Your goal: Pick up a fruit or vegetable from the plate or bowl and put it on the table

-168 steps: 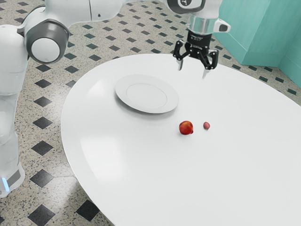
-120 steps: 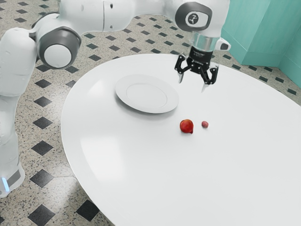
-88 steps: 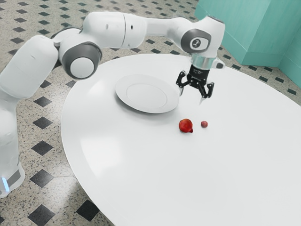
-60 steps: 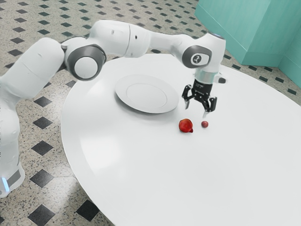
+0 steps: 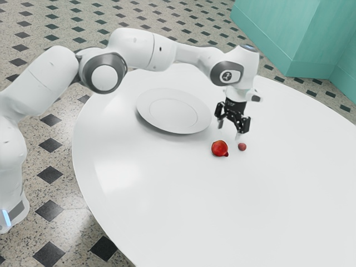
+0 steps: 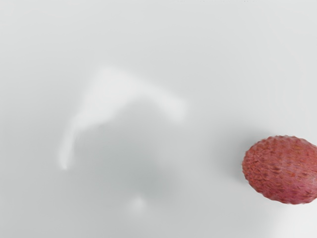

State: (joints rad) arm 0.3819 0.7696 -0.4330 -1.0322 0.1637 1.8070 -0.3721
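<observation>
Okay so the gripper [image 5: 230, 132] has dropped a good way toward the table [image 5: 167, 194] since the first exterior frame, and the arm [image 5: 136, 49] has followed it down. Compared with the frame just before this one, the hand has also swung a touch toward the exterior view's left and looks slightly turned. Both fruits have shifted a tiny bit since the first frame too, but they match the last one.

As for the gripper, it's got nothing in its grasp: the two fingers [image 5: 238, 135] stand apart and point down, with a gap between them, hanging over the table.

Both bits of fruit are sitting on the tabletop, off the plate. The little pinkish-red fruit [image 5: 242, 147] is really close to one fingertip in the exterior view, though I can't tell how much height is between them. Up close in the wrist view it's oval with a bumpy skin, kinda lychee-looking, and part of it is cut off by the edge of the picture. The bigger red fruit [image 5: 219, 148] is near it, toward the exterior view's left, not touching, with a small darker nub on it. The white plate [image 5: 143, 111] lies farther back on the same side.
</observation>
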